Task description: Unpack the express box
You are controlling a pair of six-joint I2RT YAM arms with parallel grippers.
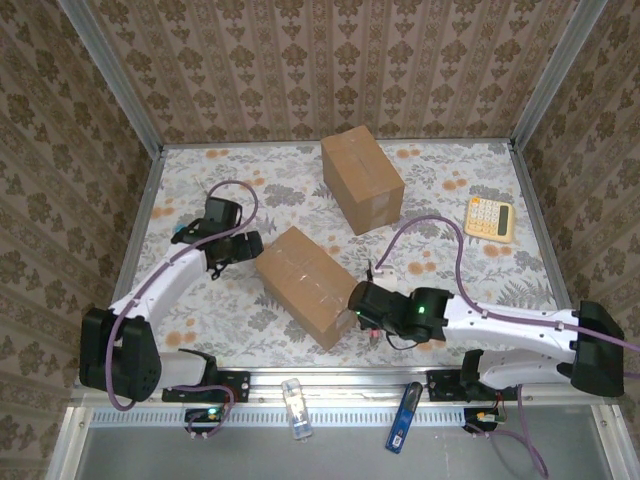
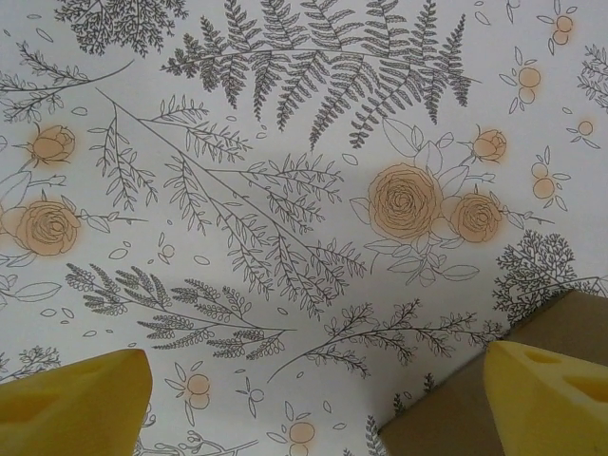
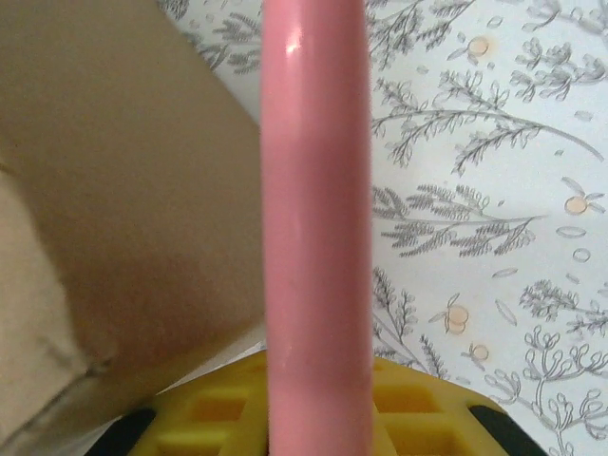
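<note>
The express box (image 1: 305, 285), brown cardboard with tape along its top, lies slantwise in the middle of the table. My left gripper (image 1: 236, 248) is open just off its left end; in the left wrist view the yellow fingertips (image 2: 71, 404) stand wide apart over the floral cloth, with a box corner (image 2: 446, 423) by the right one. My right gripper (image 1: 362, 312) sits at the box's near right corner, shut on a pink rod-shaped tool (image 3: 313, 218). The box's side (image 3: 123, 190) is close on that tool's left.
A second cardboard box (image 1: 362, 180) stands behind, towards the back wall. A yellow calculator (image 1: 489, 217) lies at the right. On the front rail rest a clear small object (image 1: 295, 408) and a blue one (image 1: 403, 416). Patterned walls close in three sides.
</note>
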